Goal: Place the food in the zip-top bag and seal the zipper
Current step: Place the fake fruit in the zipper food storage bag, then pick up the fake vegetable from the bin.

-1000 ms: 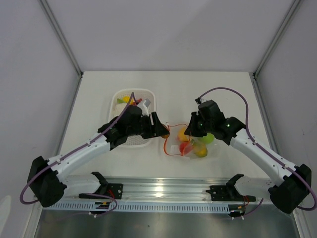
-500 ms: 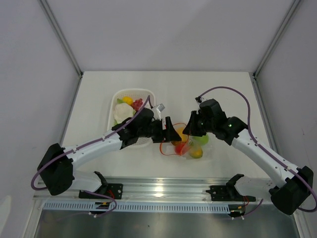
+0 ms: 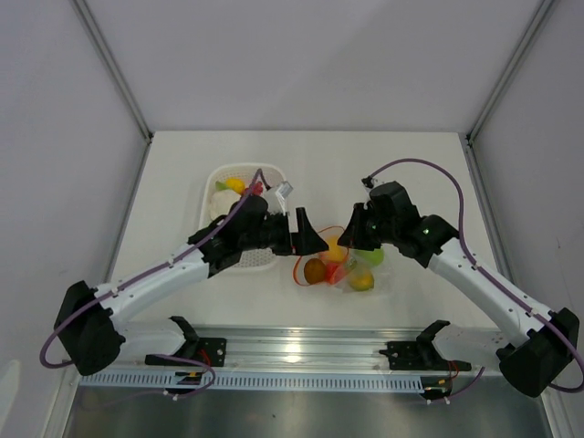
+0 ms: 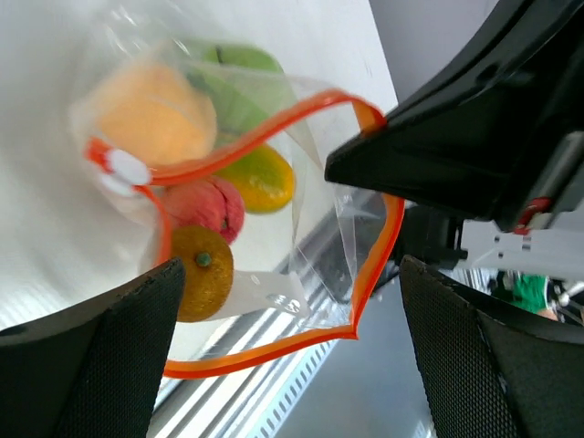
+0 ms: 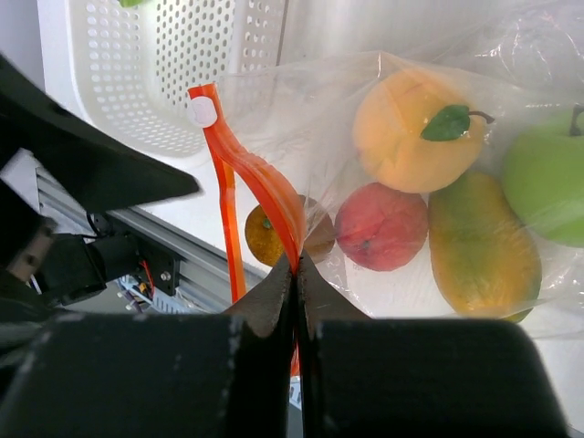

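The zip-top bag (image 3: 351, 269) lies right of centre, its mouth facing left. My right gripper (image 3: 352, 239) (image 5: 297, 265) is shut on the orange-red zipper (image 5: 265, 187) (image 4: 379, 251) and holds the mouth lifted open. Inside lie food pieces: a small orange (image 3: 315, 270) (image 4: 201, 274) near the mouth, a red peach (image 5: 379, 224), a mango (image 5: 484, 246), a green apple (image 5: 543, 182) and a yellow-orange fruit (image 5: 415, 137). My left gripper (image 3: 307, 239) (image 4: 292, 301) hangs open just above the bag's mouth, nothing between its fingers.
A white perforated basket (image 3: 242, 167) (image 5: 182, 73) stands left of the bag under my left arm; it holds a cauliflower (image 3: 222, 203), a yellow fruit (image 3: 235, 185) and grapes (image 3: 256, 189). A metal rail (image 3: 292, 351) runs along the near table edge.
My left gripper stayed at the bag's mouth and opened wide. The small orange now lies inside the bag. The right gripper kept its hold on the zipper.
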Available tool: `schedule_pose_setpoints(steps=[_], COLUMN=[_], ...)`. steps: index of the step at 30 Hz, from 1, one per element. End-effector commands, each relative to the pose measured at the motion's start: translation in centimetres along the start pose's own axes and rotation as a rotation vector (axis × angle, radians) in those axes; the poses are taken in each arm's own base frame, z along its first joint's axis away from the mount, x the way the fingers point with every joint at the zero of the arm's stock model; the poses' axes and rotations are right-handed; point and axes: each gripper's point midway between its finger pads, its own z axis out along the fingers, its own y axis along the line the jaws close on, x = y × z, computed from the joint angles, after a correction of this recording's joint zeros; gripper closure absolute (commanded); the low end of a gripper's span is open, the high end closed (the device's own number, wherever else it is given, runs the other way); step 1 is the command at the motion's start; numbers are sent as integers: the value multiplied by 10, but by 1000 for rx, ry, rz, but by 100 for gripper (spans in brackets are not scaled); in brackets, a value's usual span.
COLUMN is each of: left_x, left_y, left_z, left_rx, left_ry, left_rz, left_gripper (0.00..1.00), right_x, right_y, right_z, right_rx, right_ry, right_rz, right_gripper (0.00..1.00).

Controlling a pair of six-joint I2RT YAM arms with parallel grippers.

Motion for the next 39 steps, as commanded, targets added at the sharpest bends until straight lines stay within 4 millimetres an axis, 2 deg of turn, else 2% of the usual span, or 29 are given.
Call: schedule_pose_setpoints(steps=[1,3,4,6,7,8,9,10,11,13,15,16,20,22,24,25,26,30,33,39], left_x=[-39,-54,-61,-74,-96,-91,-94,-110,-113,-124,-131,-135,-150,-142,-143,-146,-142,-146,-141,-137], left_y=[9,18,33,49,60,78,92,111,119,144,151,161,186,204,221,224,234,248,259,270], left_z=[-30,-44,-52,-65,-78,-84,-90,-99,-107,-111,-113,-116,-108,-111,-110,-108,-103,-96,-91,-96], left_rx=[-64,-119,-179,-269,-348,-438,-513,-632,-701,-797,-810,-824,-854,-932,-1008,-1016,-1045,-1090,-1128,-1205], left_ry=[-151,-219,-241,-285,-352,-322,-326,-361,-347,-341,-337,-352,-369,-336,-315,-318,-296,-287,-262,-238], left_rz=[61,65,45,23,11,2,-9,-25,-31,-86,-141,-193,-308,-384,-434,-456,-479,-584,-622,-711], left_gripper=[0,0,0,1,0,0,0,0,0,1,0,0,1,1,1,0,0,0,0,0], right_x=[-20,-19,-20,-20,-20,-20,-19,-18,-18,-18,-17,-17,-17,-18,-19,-18,-19,-19,-20,-18], right_y=[14,13,13,12,11,11,10,10,10,8,7,7,4,0,-1,-3,-4,-6,-7,-13], right_z=[-16,-15,-15,-14,-14,-13,-12,-12,-12,-10,-9,-8,-9,-10,-10,-10,-10,-9,-9,-8], right_rx=[-41,-37,-33,-29,-28,-26,-23,-24,-23,-19,-16,-15,-1,9,14,18,18,16,18,22], right_ry=[-71,-70,-73,-70,-71,-69,-65,-64,-63,-63,-59,-58,-61,-64,-69,-67,-68,-64,-67,-63], right_rz=[-20,-21,-23,-24,-27,-25,-26,-26,-28,-28,-29,-32,-39,-40,-43,-41,-41,-37,-34,-31], right_gripper=[100,100,100,100,100,100,100,100,100,100,100,100,100,100,100,100,100,100,100,100])
